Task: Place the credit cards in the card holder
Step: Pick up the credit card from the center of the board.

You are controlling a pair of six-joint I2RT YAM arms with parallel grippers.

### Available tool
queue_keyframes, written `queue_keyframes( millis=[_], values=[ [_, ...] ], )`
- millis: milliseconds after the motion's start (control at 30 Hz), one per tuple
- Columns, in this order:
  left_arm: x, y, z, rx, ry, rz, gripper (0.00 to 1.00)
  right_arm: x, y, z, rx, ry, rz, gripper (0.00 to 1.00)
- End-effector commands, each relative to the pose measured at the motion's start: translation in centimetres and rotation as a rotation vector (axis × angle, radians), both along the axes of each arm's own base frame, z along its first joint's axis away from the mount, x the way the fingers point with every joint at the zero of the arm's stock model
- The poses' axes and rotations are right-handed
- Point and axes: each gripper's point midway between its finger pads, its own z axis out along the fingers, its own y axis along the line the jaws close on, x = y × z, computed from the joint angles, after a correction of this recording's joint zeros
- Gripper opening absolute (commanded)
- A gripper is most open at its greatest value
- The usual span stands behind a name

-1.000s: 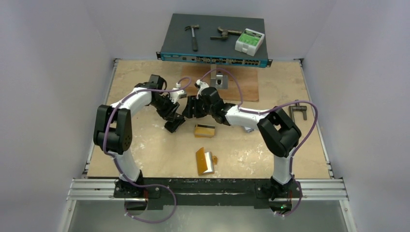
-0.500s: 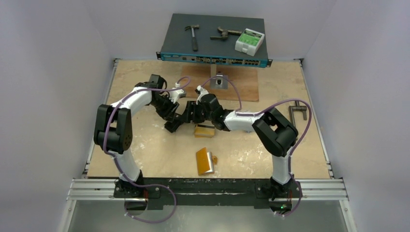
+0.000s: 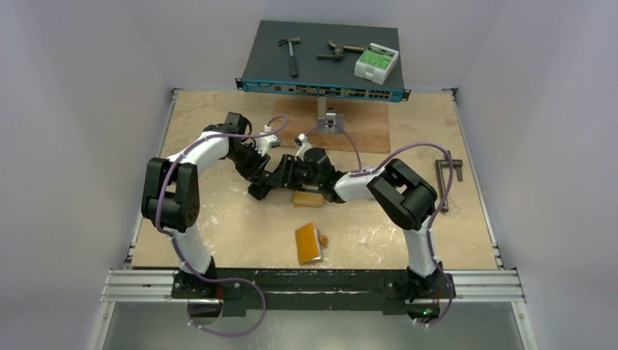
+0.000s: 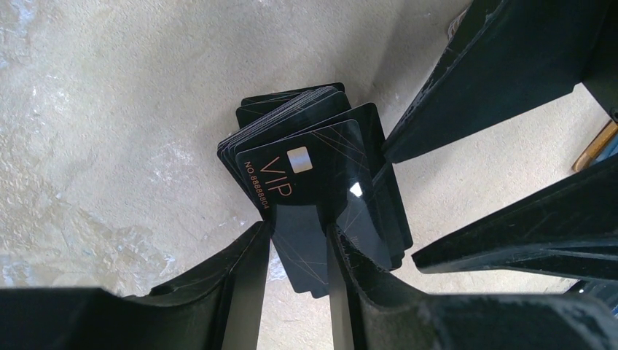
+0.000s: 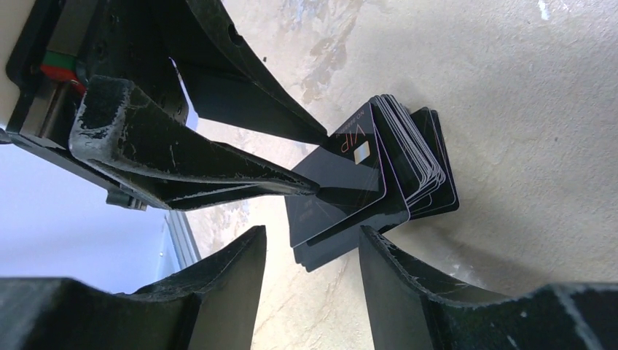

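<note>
A fanned stack of dark credit cards, the top one lettered VIP, lies on the table with my left fingertips on top of it. In the right wrist view the stack lies under the tips of the left fingers. My right gripper is open, one jaw on each side of the stack's lower corner, with a gap on the left side. Both grippers meet left of centre: left gripper, right gripper. A yellow-orange card stack lies beside them. The orange card holder lies nearer the front.
A network switch at the back carries a hammer, pliers and a white-green box. A brown board with a small metal stand lies behind the arms. A clamp rests at the right.
The right arm has swung left and lower, bringing its gripper up to the cards under the left gripper; its jaws have narrowed a little. The left arm has stayed put.
</note>
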Motion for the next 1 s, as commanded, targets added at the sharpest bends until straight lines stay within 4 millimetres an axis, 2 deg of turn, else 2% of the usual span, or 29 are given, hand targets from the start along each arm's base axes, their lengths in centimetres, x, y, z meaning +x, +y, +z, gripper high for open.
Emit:
queue_keyframes(
  millis=[0, 500, 967],
  values=[
    [-0.7, -0.4, 0.1, -0.011, 0.008, -0.001, 0.33, -0.3, 1.0, 2.1, 0.107, 0.003, 0.02, 0.49],
    [-0.9, -0.6, 0.2, -0.022, 0.0, -0.008, 0.34, -0.2, 1.7, 0.8, 0.14, 0.087, 0.006, 0.47],
    [-2.4, -2.1, 0.9, -0.116, 0.036, -0.019, 0.32, 0.9, 1.2, -0.5, 0.131, 0.147, -0.093, 0.45]
  ],
)
